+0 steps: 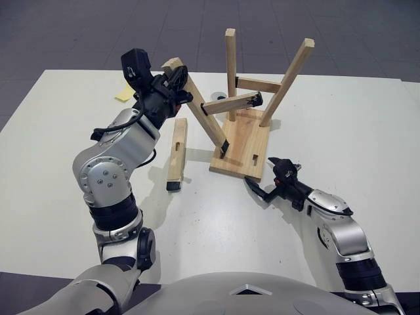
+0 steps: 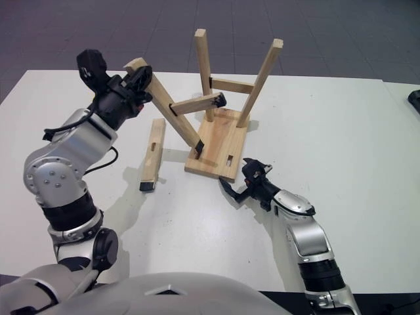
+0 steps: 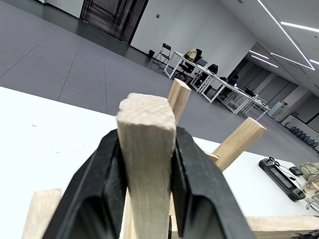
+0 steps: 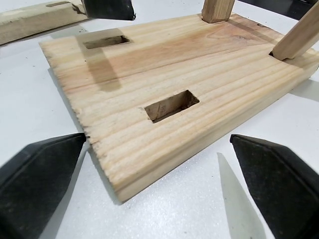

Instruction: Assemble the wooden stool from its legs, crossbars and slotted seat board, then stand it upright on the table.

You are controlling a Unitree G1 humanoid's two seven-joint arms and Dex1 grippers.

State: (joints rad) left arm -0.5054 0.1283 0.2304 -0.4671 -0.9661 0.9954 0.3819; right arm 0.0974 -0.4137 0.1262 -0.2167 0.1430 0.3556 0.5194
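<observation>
Though tilted, leg (image 3: 147, 149) between left jaws.

One table (image 1: 367, 131). One seat board (image 1: 246, 141), with two open slots (image 4: 172, 105) at its near end. Four legs (image 1: 231, 72): two upright at the far end, one leaning leg (image 1: 203, 111) on the left, one loose leg (image 1: 176, 152) lying further left. Two crossbars (image 1: 259, 84). One yellow note (image 1: 125, 93), far left
</observation>
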